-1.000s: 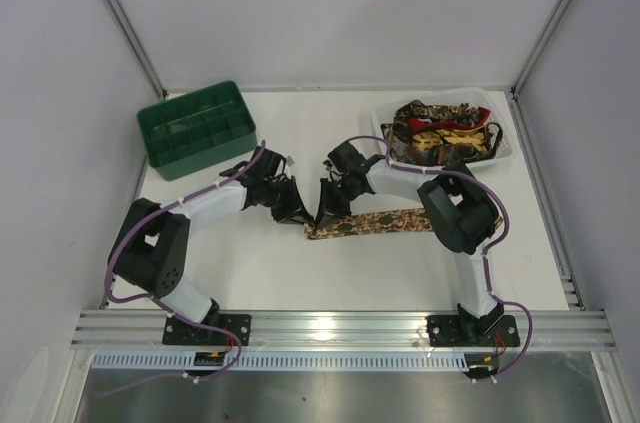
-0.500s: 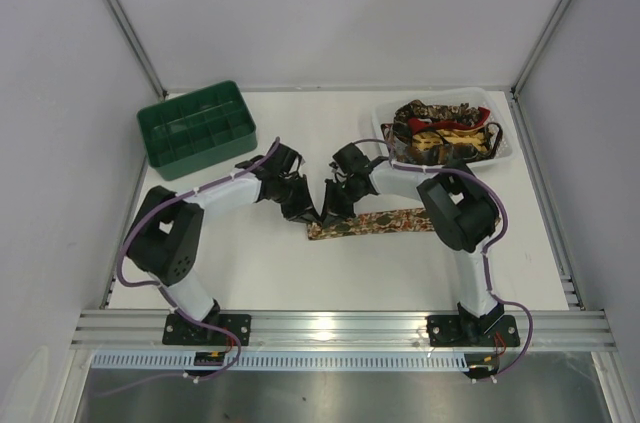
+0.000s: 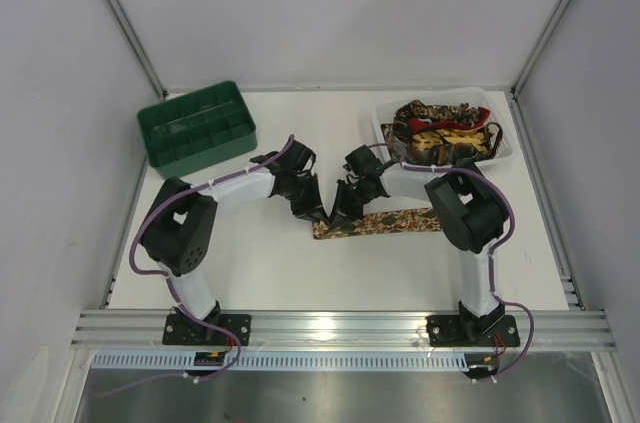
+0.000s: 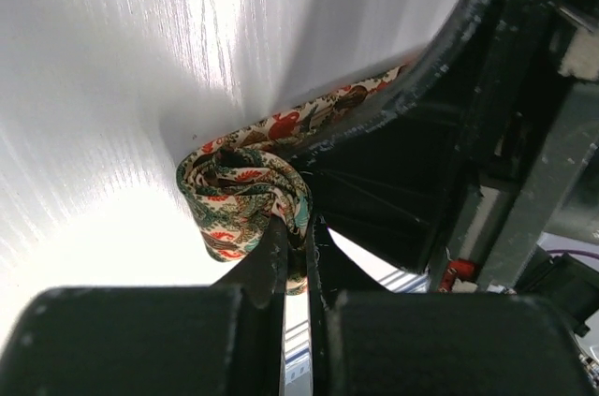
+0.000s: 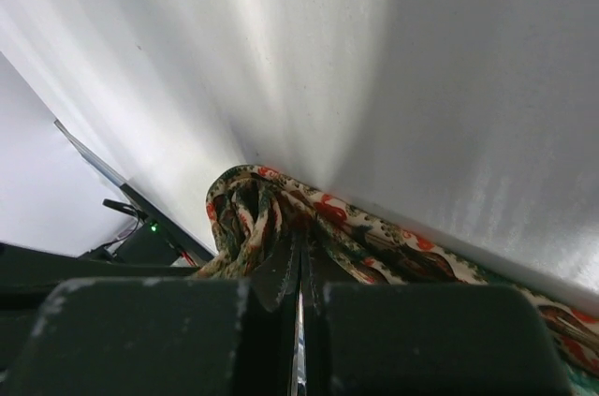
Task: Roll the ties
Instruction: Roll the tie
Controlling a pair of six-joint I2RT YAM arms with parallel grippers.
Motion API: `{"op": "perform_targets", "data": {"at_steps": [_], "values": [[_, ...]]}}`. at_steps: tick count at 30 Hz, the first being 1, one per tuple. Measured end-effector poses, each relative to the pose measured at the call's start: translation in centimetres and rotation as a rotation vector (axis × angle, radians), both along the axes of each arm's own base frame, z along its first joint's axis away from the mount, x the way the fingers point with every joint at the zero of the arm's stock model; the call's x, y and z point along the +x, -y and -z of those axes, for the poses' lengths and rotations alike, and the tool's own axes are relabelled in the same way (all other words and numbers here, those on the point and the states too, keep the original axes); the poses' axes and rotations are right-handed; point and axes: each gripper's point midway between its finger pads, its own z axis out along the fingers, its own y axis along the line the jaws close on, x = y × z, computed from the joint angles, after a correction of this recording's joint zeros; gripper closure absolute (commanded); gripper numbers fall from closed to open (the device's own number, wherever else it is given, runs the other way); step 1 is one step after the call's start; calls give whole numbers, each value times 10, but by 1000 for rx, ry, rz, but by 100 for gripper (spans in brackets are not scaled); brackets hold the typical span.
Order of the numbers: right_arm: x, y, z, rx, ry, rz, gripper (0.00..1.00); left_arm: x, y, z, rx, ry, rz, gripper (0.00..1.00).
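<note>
Currently clamped from both sides: soft paisley tie, one end coiled loosely, remainder flat; left gripper and right gripper pinched narrow on fabric.

top: overhead, far, whole table | wrists: close, low, opposite sides, sharing tie roll

left end effector / right end effector: side by side at tie end | crate: rear left
</note>
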Motion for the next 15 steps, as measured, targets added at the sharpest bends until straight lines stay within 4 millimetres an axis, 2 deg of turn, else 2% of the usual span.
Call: {"op": "perform_targets", "data": {"at_steps": [9, 15], "values": [[11, 28, -11, -24, 41, 31, 100, 6, 5, 11, 41, -16, 4, 100], [3, 44, 3, -61, 23, 34, 100, 5, 14, 17, 61, -16, 21, 100]]}}
